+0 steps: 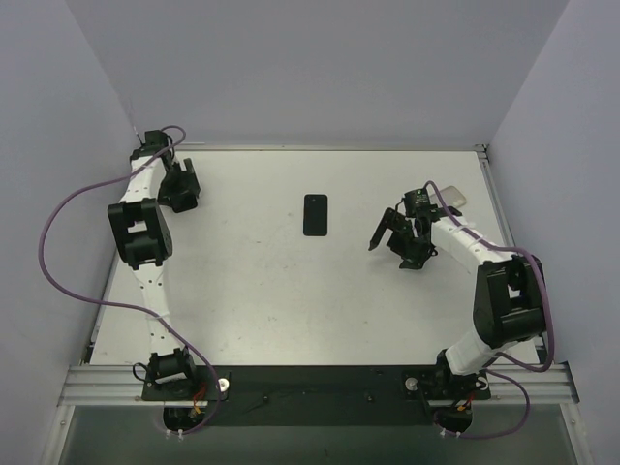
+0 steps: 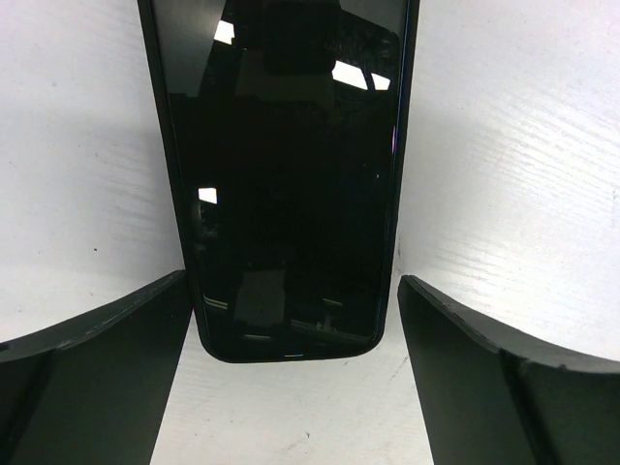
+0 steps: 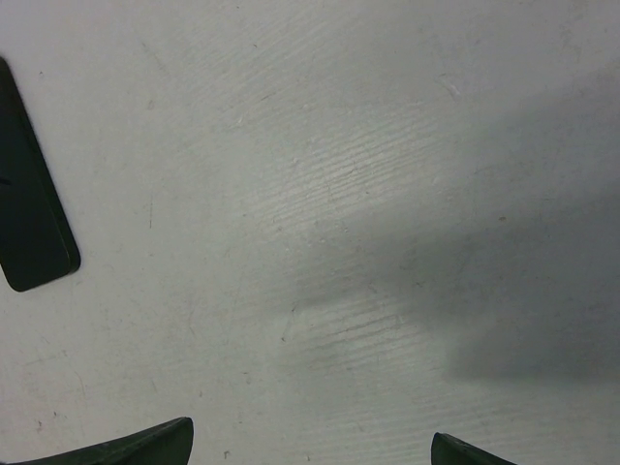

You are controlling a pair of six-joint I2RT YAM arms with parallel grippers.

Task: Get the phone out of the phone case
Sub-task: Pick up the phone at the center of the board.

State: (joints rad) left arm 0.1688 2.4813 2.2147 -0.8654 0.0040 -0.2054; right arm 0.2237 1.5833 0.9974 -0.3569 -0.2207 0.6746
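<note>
In the left wrist view a black phone (image 2: 286, 174) with a glossy dark screen and a thin dark rim lies flat on the white table. My left gripper (image 2: 293, 281) is open, with its fingers (image 2: 107, 358) on either side of the phone's near end and not closed on it. In the top view my left gripper (image 1: 181, 189) is at the far left and hides that phone. A second flat black phone-shaped slab (image 1: 315, 214) lies mid-table and shows at the left edge of the right wrist view (image 3: 29, 203). I cannot tell which is the case. My right gripper (image 1: 389, 231) (image 3: 310, 431) is open and empty over bare table, right of the slab.
A small pale beige object (image 1: 453, 199) lies at the far right behind the right arm. The white table (image 1: 252, 291) has a raised rim at the back and sides. Purple cables loop off the left arm (image 1: 58, 223) and right arm (image 1: 544, 300).
</note>
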